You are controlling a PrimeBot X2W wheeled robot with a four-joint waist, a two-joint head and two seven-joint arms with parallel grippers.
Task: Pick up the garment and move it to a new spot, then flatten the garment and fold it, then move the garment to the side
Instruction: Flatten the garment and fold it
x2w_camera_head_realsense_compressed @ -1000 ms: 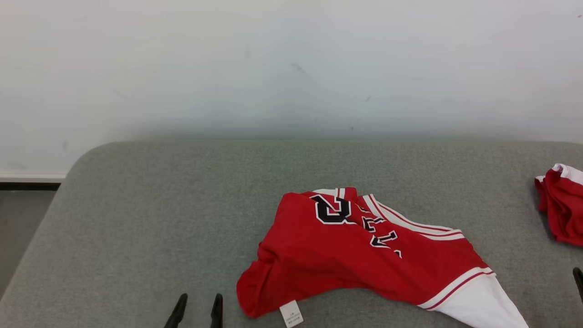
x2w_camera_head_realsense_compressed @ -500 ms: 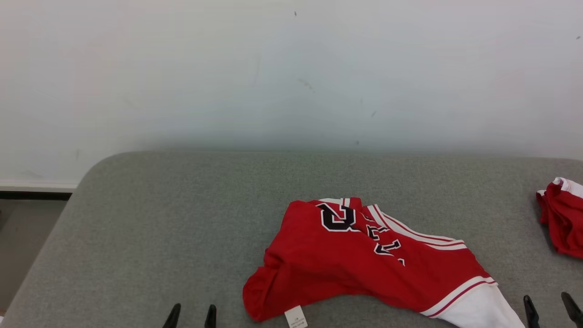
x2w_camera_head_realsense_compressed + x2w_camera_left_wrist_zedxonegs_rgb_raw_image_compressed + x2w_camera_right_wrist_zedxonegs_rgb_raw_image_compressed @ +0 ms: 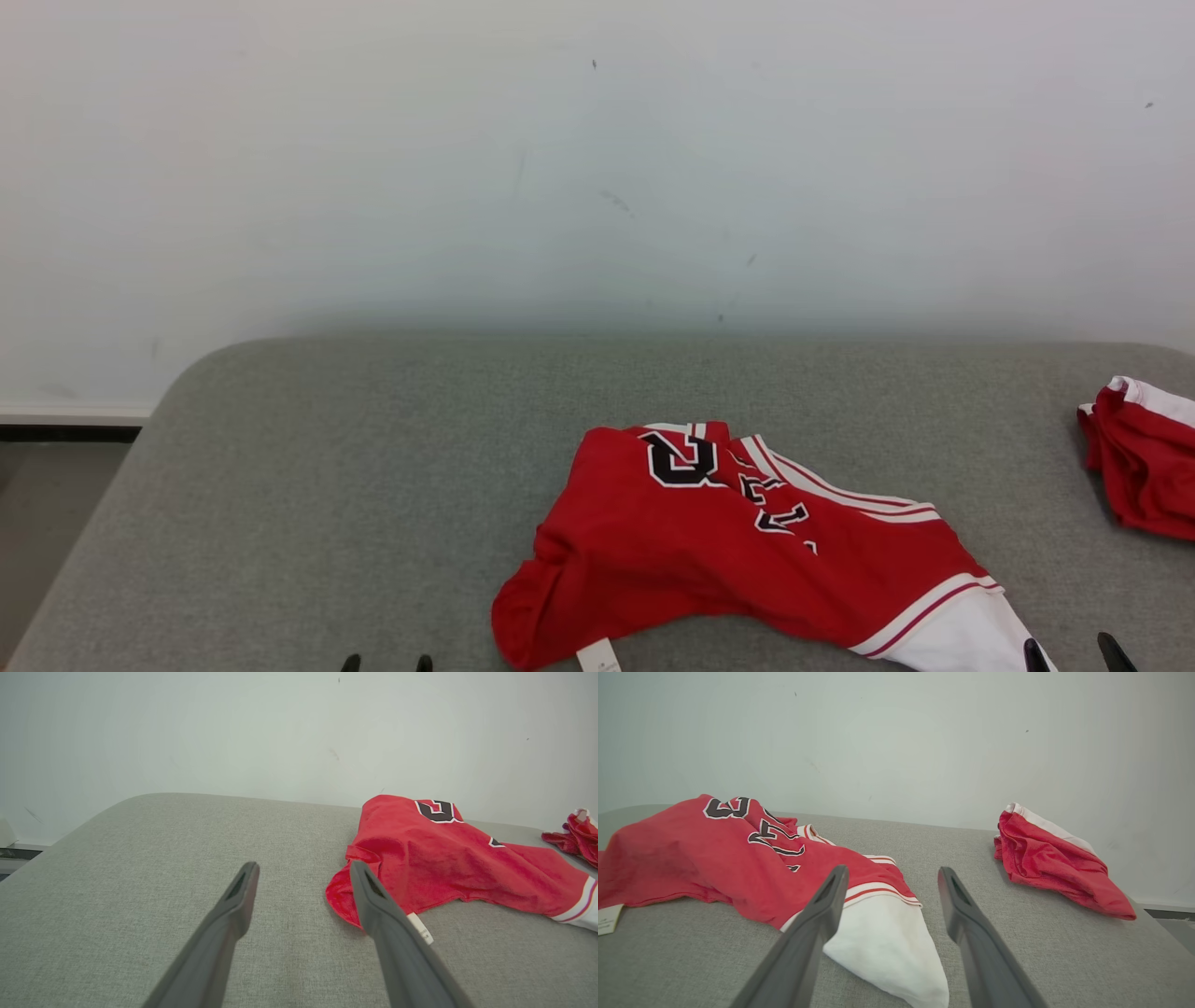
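Head view: grey padded surface (image 3: pixel 373 485) is carrying the red garment (image 3: pixel 709 551), which is lying crumpled near the front edge with its long axis running left-right between the arms. Right gripper (image 3: pixel 1071 651) is hovering just beside its white end (image 3: pixel 887 942), and left gripper (image 3: pixel 387 664) is sitting off the bunched red end by the label (image 3: pixel 420 927). Both are gaping, holding nothing. Right is looking nearer.
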